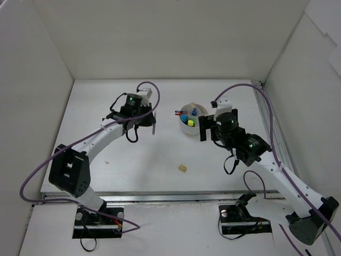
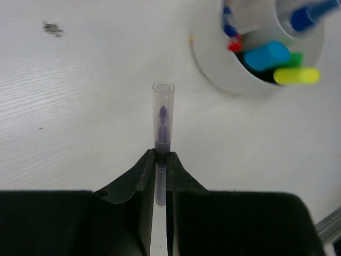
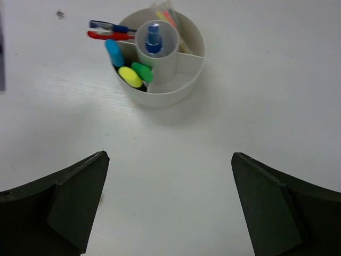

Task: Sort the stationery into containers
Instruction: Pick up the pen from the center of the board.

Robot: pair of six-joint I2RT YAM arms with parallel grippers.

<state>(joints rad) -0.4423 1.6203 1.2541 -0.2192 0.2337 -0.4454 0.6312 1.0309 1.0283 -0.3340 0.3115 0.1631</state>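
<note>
Stationery in hand is a slim pen (image 2: pixel 162 120) with a clear cap and a purple tip. The left pincer (image 2: pixel 160 160) pinches it near the middle, just below the cap, jaws pressed tight against it. It is held over the desk (image 2: pixel 80 106), to the left of the round white organizer (image 2: pixel 213 74) and apart from it.

The hold is narrow and close to the cap, so the pen could pivot or slide out during the carry. One compartment of the organizer is crowded with highlighter caps (image 2: pixel 266 55) in blue, green and yellow. A pen let go at a slant there may catch on a cap or the rim and tumble back onto the desk.

The right pincer (image 3: pixel 169 157) stands spread and empty just beside the organizer, so the arms could clash if the left swings in. A small beige eraser (image 1: pixel 183 168) lies well apart toward the near edge, unsorted.
</note>
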